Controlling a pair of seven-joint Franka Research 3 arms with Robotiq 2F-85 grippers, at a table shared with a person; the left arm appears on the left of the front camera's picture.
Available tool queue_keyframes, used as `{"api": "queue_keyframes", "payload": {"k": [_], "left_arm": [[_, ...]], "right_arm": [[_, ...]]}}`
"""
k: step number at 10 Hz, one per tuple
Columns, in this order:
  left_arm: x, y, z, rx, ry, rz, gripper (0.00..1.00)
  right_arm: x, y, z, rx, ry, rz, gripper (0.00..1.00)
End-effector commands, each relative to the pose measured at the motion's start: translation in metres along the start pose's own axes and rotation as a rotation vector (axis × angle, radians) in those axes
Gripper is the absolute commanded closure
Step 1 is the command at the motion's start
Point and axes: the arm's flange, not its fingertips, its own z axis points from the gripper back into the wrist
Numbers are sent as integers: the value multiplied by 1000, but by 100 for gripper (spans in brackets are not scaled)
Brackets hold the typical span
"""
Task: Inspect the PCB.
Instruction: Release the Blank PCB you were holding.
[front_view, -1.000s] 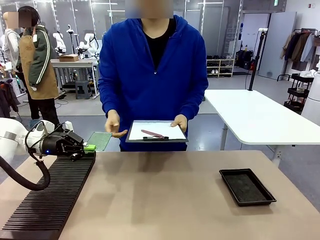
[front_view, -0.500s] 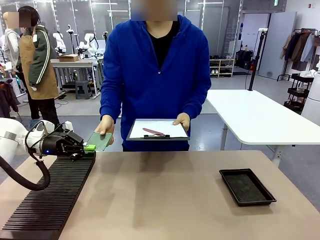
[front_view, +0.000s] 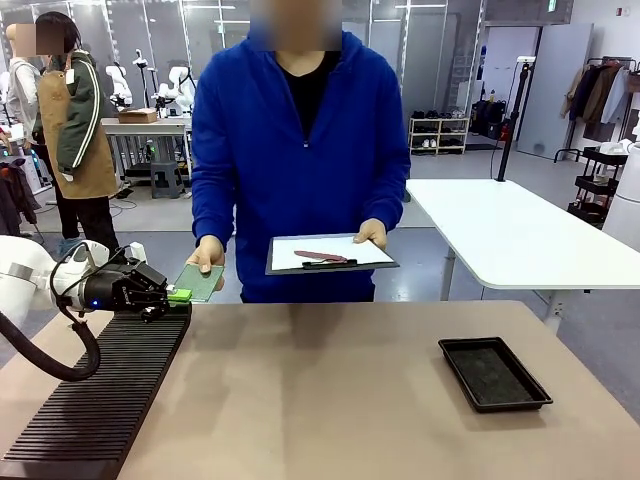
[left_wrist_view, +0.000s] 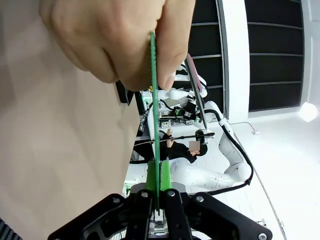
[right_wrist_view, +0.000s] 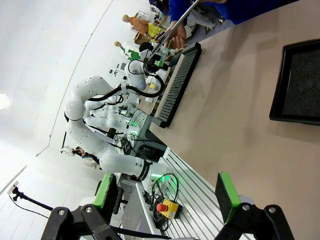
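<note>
The PCB, a thin pale green board, is held out over the table's far left edge, with my left gripper shut on its near edge. The person's hand pinches its far edge. In the left wrist view the PCB runs edge-on as a green line from between my left gripper's closed fingers up into the person's hand. My right gripper stands open, high above the table, with nothing between its green pads.
The person's other hand holds a dark clipboard with white paper and a pen. A black slotted rack lies along the table's left side. A black tray sits at the right. A white table stands beyond.
The person's hand has come across from beside the clipboard and taken the PCB's far edge. The clipboard has shifted slightly right and up. My left arm has stayed still.
</note>
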Motion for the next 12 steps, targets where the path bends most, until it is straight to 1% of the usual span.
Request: {"api": "queue_keyframes", "payload": {"k": [1,10,11,12], "left_arm": [[0,0,-1,0,0,-2,97],[0,0,0,0,0,0,97],[0,0,0,-4,-3,-2,79],[-1,0,0,-1,7,2,69]], "right_arm": [[1,1,1,10,-6,14,0],[1,1,1,10,-6,14,0],[1,1,1,10,-6,14,0],[1,1,1,10,-6,14,0]]}}
